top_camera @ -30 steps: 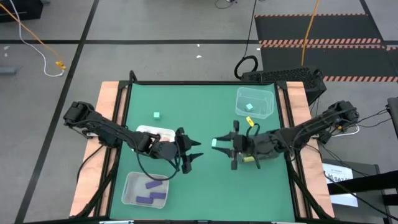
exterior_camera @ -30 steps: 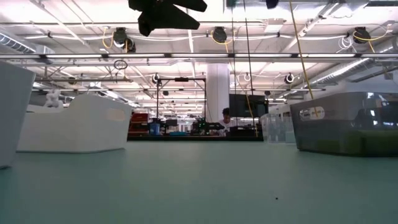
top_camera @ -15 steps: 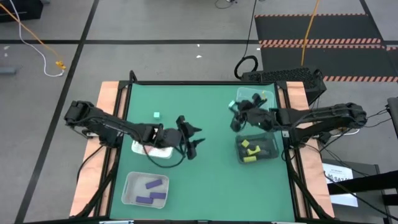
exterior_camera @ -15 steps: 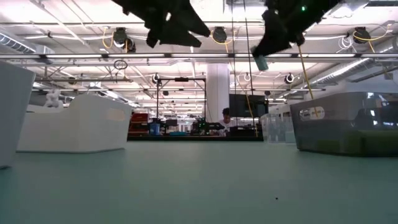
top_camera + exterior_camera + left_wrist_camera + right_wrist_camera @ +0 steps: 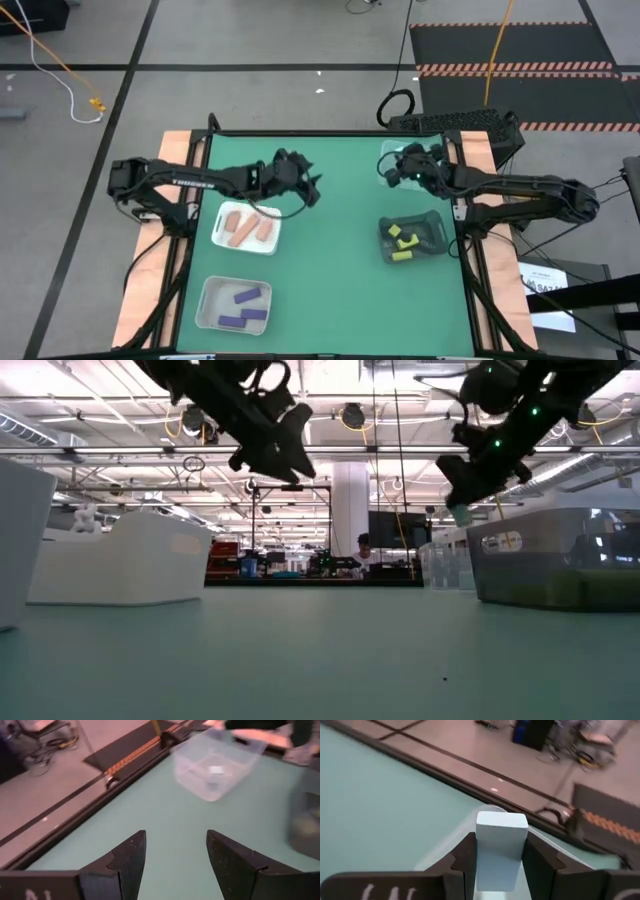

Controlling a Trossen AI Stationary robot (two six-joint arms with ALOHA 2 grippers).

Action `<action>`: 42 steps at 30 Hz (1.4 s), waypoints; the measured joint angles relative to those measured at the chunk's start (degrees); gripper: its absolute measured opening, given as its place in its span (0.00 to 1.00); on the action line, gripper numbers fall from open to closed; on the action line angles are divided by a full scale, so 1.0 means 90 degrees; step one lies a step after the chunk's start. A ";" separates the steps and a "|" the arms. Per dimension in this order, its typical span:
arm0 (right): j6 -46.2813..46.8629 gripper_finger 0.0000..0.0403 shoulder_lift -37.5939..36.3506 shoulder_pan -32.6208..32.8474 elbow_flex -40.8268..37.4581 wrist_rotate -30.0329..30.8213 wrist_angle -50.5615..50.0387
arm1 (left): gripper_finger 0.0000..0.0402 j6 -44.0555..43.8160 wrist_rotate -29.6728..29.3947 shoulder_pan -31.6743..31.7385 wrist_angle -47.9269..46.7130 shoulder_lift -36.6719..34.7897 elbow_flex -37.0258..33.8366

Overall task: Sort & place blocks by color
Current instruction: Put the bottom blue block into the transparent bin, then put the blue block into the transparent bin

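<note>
My right gripper [image 5: 393, 175] hangs above the near left corner of the clear tray [image 5: 425, 155] by the table's far right edge, shut on a mint green block [image 5: 501, 837]. The low view shows that block [image 5: 460, 514] lifted high. Another mint block [image 5: 216, 770] lies on the clear tray's floor. My left gripper [image 5: 309, 186] is open and empty, raised over the far middle of the table [image 5: 175, 855]. Salmon blocks [image 5: 247, 227] lie in the white tray, purple ones [image 5: 243, 306] in the near clear tray, yellow ones [image 5: 399, 241] in the dark tray. My right gripper pinches the mint block by two opposite side faces [image 5: 481, 845], one finger on each. The block's free end [image 5: 502, 820] sticks out past the fingertips. It is lifted clear of the table, above the clear tray's rim.
The white tray [image 5: 222, 238] sits near the left edge, the near clear tray [image 5: 207, 300] at the near left, the dark tray [image 5: 432, 235] at the right. Bare green mat [image 5: 330, 280] lies between them. Wooden side rails [image 5: 163, 200] border the table.
My right gripper has carried the mint block from the table's middle toward the far right, up to the clear tray, staying shut on it. My left gripper has moved from the middle toward the far edge, past the white tray, and has stayed open.
</note>
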 joint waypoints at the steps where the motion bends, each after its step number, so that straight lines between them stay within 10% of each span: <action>1: 0.0118 0.26 -0.0006 -0.0123 -0.0075 0.0024 -0.0003 | 0.52 0.0002 0.0076 0.0139 -0.0053 0.0000 0.0000; 12: 0.0721 0.33 -0.0001 -0.1081 -0.0476 0.0016 0.0045 | 0.52 0.0011 0.0991 0.1484 -0.0830 -0.0001 0.0000; 24: 0.0750 0.35 -0.0001 -0.1492 -0.0507 -0.0043 0.0233 | 0.52 -0.1437 0.1491 0.2451 -0.4327 0.0001 0.0000; 42: 0.0489 0.62 0.0081 -0.1592 -0.0507 -0.0696 0.0369 | 0.52 -0.3298 0.1470 0.2055 -0.5396 0.0001 -0.0682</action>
